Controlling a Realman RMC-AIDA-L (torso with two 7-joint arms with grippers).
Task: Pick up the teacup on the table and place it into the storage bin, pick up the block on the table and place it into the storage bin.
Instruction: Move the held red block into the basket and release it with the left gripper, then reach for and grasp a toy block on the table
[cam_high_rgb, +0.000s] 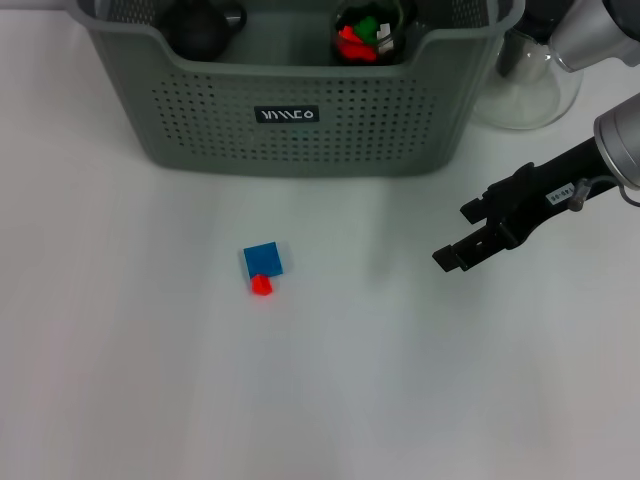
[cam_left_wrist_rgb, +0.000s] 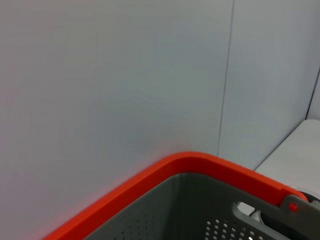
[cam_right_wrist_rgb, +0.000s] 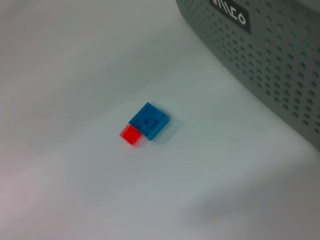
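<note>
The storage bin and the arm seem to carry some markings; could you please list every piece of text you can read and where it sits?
White stylised logo on the black label on the front wall of the storage bin: slanted strokes and rounded letters; I cannot read it as a sure word.
Small white tag on the right arm, behind the right gripper: dark print, too small to read.
No other text shows.

Blue and red block on the white surface, near the bin.

A flat blue block (cam_right_wrist_rgb: 149, 120) lies on the pale surface (cam_right_wrist_rgb: 75, 65) with a smaller red block (cam_right_wrist_rgb: 131, 134) touching one of its edges. The grey-green storage bin (cam_right_wrist_rgb: 280, 65) stands close to them, its perforated wall and black label (cam_right_wrist_rgb: 229, 11) showing.
</note>
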